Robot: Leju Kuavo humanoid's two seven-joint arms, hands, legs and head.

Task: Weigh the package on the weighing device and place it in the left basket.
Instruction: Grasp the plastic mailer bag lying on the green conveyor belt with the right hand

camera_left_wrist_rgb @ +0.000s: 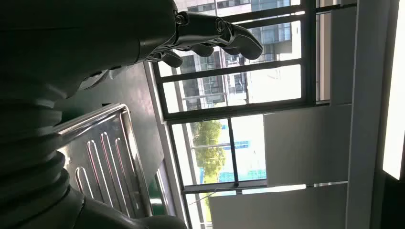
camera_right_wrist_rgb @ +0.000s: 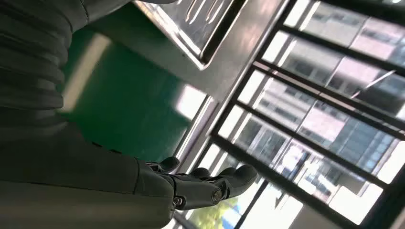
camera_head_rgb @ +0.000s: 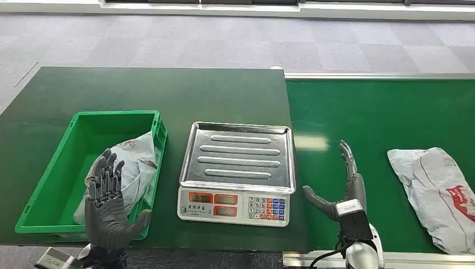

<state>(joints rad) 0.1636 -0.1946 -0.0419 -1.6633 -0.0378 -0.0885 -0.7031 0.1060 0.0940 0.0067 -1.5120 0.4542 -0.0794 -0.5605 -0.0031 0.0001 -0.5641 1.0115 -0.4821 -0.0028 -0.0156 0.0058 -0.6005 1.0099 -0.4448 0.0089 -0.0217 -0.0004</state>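
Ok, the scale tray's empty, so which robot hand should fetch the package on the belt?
Right. The right robot hand is open over the belt, with the package on its side; the left robot hand sits by the basket, beyond the scale.

the left hand (camera_head_rgb: 109, 199) is raised with its fingers (camera_head_rgb: 106, 168) pointing up and slightly spread, thumb out to the side, holding nothing. the right hand (camera_head_rgb: 343, 188) is likewise empty (fingers straight and pointing forward, thumb splayed toward the left), on a silver wrist.
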